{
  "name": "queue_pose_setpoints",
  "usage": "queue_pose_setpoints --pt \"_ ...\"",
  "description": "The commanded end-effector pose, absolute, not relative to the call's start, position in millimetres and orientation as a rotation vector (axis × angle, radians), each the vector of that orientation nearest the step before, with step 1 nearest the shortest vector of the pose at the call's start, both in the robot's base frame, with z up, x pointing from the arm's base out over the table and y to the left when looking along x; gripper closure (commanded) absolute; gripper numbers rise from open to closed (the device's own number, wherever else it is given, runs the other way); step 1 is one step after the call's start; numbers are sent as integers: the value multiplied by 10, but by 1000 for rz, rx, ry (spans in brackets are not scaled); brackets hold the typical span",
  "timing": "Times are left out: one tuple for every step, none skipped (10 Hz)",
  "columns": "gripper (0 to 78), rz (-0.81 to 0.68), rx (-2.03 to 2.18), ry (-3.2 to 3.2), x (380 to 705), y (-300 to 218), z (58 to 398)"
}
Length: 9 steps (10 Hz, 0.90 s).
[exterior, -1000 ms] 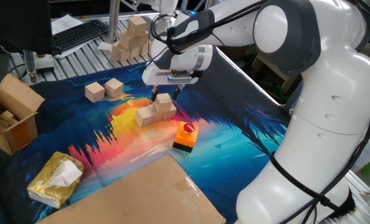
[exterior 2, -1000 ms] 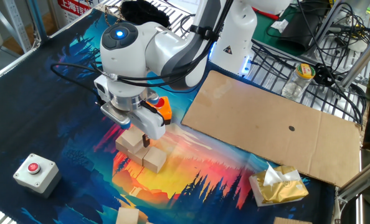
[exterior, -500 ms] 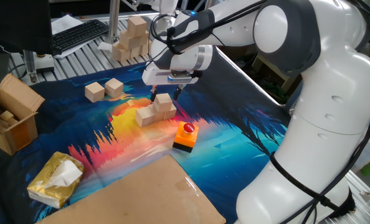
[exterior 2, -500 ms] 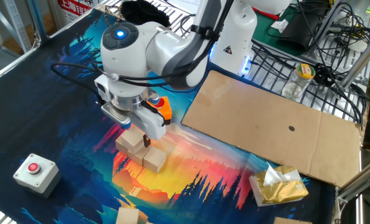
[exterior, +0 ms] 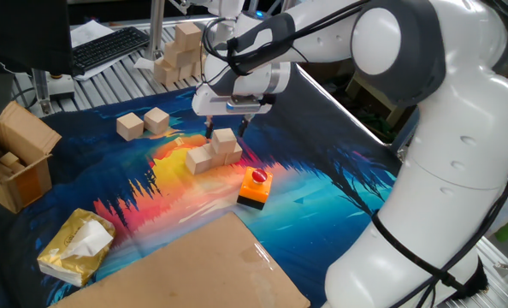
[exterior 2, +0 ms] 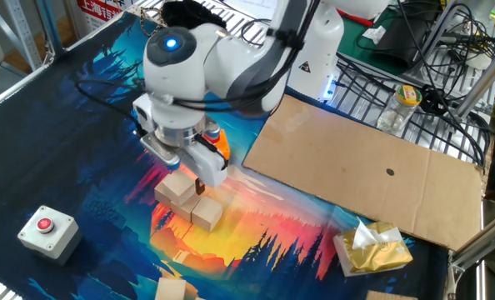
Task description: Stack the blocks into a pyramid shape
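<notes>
Gripper (exterior: 224,130): hanging just above the stack, fingers parted, grasping nothing.
Stacked blocks (exterior: 212,151): sitting mid-mat, one cube resting on the ground cubes.
Loose blocks (exterior: 143,124): two lying toward the mat's far edge, well apart from the stack.
Orange button block (exterior: 255,187): standing just beside the stack.
Cardboard sheet (exterior 2: 364,171): covering one mat corner.

Bright, even light; sharp focus

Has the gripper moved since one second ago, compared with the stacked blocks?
Yes. The gripper has risen slightly, straight up from the top block of the stack, which has not shifted. Its fingers now flank only the block's upper part.
</notes>
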<state>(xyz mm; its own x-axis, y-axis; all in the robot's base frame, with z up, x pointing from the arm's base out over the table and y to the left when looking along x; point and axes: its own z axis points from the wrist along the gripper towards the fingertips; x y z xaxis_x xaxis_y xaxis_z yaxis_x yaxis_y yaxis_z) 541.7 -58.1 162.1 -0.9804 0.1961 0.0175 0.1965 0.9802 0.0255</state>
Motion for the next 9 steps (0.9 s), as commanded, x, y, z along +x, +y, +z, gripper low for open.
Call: queue_pose_setpoints --pt "1 81 -436 -3064 5424 -488 2212" --pt "1 63 -542 -3039 5436 -478 2220" --pt "1 66 -620 -3021 5445 -460 2225" --pt "1 68 -740 -2988 5468 -396 2232" --pt "1 64 -854 -2955 5488 -324 2234" --pt "1 57 -972 -2917 5499 -267 2235" --pt "1 25 -1071 -2879 5494 -224 2221" --pt "1 28 -1115 -2866 5482 -169 2205" --pt "1 32 -1147 -2856 5472 -95 2191"
